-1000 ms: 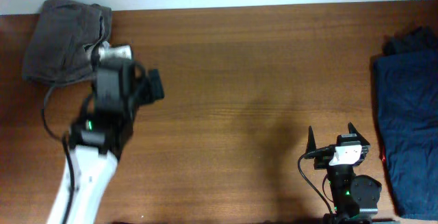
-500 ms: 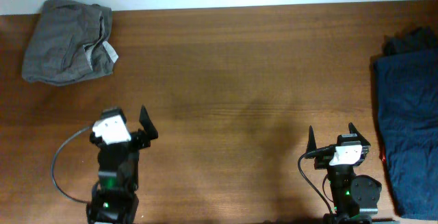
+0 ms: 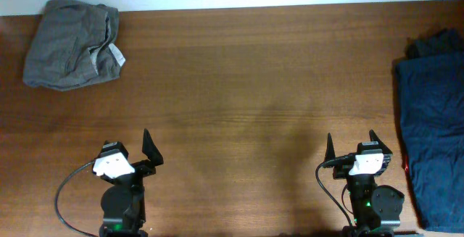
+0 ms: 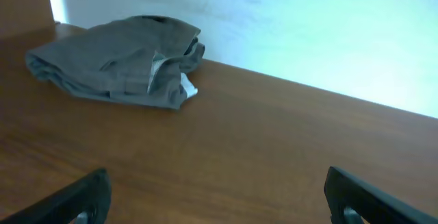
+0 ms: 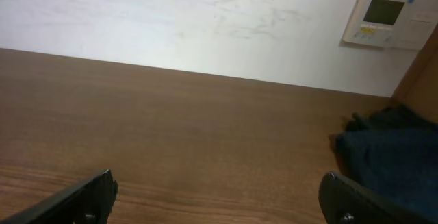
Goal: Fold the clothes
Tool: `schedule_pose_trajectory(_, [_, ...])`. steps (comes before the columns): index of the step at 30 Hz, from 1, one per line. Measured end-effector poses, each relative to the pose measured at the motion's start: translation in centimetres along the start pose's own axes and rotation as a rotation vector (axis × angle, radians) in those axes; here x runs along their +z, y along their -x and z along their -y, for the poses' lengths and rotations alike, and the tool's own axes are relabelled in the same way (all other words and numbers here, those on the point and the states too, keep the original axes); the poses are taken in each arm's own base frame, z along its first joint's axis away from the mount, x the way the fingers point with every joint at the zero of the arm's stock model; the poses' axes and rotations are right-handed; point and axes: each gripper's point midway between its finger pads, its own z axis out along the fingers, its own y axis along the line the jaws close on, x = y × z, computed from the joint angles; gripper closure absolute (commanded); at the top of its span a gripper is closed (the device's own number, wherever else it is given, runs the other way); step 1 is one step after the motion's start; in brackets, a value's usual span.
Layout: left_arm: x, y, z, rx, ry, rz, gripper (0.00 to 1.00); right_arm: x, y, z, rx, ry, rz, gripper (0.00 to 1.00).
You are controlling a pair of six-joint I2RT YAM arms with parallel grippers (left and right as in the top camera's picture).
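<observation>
**Grey garment at the far left corner; both arms at the near edge**

Recorded the clothes [image 3: 69, 45] as one compact grey bundle at the far left corner of the wooden surface [image 3: 254, 77], close to the wall, with a small white label [image 3: 118, 56] showing at the bundle's right edge. Located the left gripper [image 3: 129, 144] at the near edge, well apart from the bundle, with fingers [image 4: 82, 195] spread wide and nothing between them. Located the right gripper [image 3: 350, 138] likewise at the near edge, right of centre, with fingers [image 5: 356, 200] equally wide and empty. Noted dark navy garments [image 3: 431, 121] piled along the right edge, near the right gripper but apart from it. Noted a small white wall panel [image 5: 381, 17] with a display in the right wrist view.
</observation>
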Motion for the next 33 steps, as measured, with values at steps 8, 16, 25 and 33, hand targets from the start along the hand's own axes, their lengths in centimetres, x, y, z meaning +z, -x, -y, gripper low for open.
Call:
schedule_pose_trajectory(8, [-0.7,-3.3,-0.9,0.028,0.014,-0.132,0.01,0.0,0.0,0.0,0.000,0.000,0.000,0.01])
schedule_pose_trajectory(16, [-1.1,-2.1,0.3,0.125,-0.060,-0.076,0.01,0.0,0.0,0.0,0.000,0.000,0.000,0.01])
schedule_pose_trajectory(25, [-1.6,-2.0,1.3,0.202,-0.128,-0.067,0.01,0.0,0.0,0.0,0.000,0.000,0.000,0.01])
schedule_pose_trajectory(33, [-1.9,-1.0,1.7,0.202,-0.149,-0.019,0.01,0.0,0.0,0.0,0.000,-0.001,0.000,0.01])
